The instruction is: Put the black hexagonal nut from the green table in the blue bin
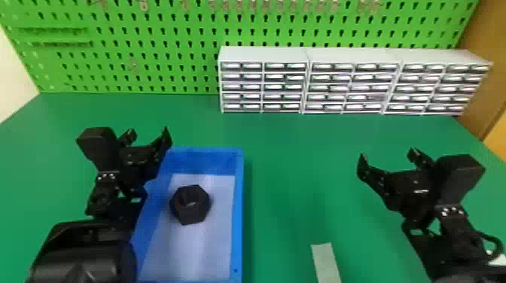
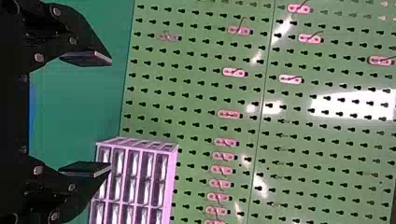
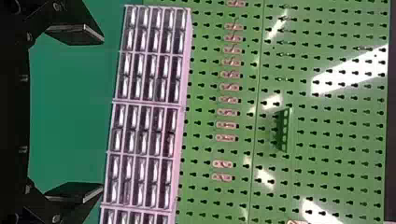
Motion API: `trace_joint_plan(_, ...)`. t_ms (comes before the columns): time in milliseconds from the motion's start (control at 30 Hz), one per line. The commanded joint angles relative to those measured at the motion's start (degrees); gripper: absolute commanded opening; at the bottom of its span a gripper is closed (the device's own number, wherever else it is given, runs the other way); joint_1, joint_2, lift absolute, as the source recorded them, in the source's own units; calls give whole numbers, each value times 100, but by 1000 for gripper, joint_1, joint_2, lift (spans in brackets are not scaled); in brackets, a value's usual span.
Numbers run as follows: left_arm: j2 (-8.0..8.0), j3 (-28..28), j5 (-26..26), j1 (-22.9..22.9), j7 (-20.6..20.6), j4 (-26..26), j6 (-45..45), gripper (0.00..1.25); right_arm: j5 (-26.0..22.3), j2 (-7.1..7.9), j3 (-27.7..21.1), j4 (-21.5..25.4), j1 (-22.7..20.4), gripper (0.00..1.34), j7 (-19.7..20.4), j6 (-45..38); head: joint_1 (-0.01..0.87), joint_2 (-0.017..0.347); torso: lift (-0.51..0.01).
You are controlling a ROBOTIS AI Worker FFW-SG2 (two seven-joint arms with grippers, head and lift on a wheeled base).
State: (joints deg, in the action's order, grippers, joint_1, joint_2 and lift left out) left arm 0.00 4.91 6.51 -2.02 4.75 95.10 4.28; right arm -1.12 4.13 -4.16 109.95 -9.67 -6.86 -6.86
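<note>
When looking down from the head view, find the black hexagonal nut [image 1: 190, 204] inside the blue plastic bin [image 1: 239, 210], resting on the pale bottom, nearer the left wall than the right, hexagonal face turned up. Place the bin on the flat green table [image 1: 290, 188], between both arms but much closer to the left one. See the left black gripper [image 1: 148, 134] beside the bin's far left corner, overlapping its rim in the head view; cannot tell touching from hovering. Read its jaws as released, spread wide, with nothing between. Find the right black gripper [image 1: 387, 155] above the table's right side, well apart from the bin, its jaws likewise spread and empty. Note a pale flat strip [image 1: 326, 259] on the table, between the bin and the right arm. Behind, see light grey cabinets of small drawers [image 1: 263, 86] along the back, before a green perforated metal pegboard [image 1: 150, 64] with small metal hooks.
</note>
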Motion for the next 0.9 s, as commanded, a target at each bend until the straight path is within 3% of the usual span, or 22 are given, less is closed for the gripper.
trace_joint_plan(0, -15, 2, 0, 0, 0, 0, -7, 795, -2, 0, 3, 0, 0, 1152, 0, 1, 686, 51, -97)
trace_joint_plan(867, -15, -25, 61, 17, 9, 18, -51, 795, -37, -35, -24, 0, -35, 1152, 0, 1, 686, 51, -97)
